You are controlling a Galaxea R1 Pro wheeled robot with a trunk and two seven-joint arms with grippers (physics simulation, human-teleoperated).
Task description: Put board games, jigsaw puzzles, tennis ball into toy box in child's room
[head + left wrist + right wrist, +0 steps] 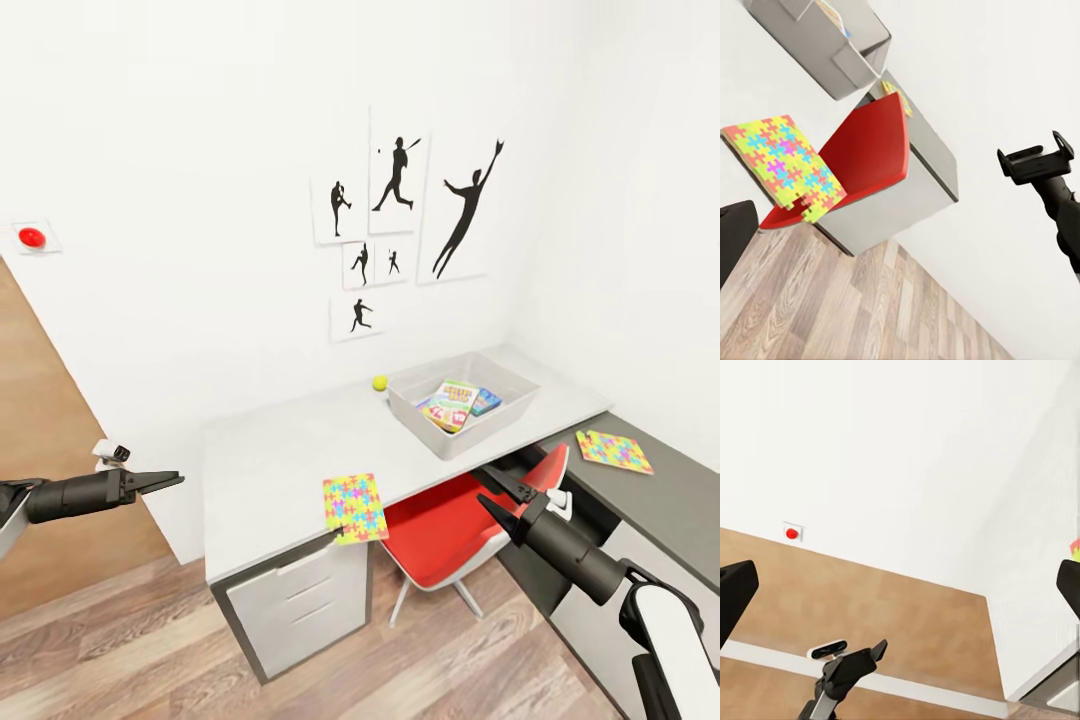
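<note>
You have bare table (270, 450) top left of the toy box (463, 402), tennis ball (380, 382) beside its far corner, jigsaw puzzle (355, 507) overhanging the front edge, red chair (455, 525) filling the kneehole below.

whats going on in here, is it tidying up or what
A two-armed robot faces the table, both grippers empty and held off it: left gripper open, right gripper open above the red chair. The toy box already holds board games. Left outside it: the tennis ball, one jigsaw puzzle overhanging the table's edge, and another on the side desk.
</note>
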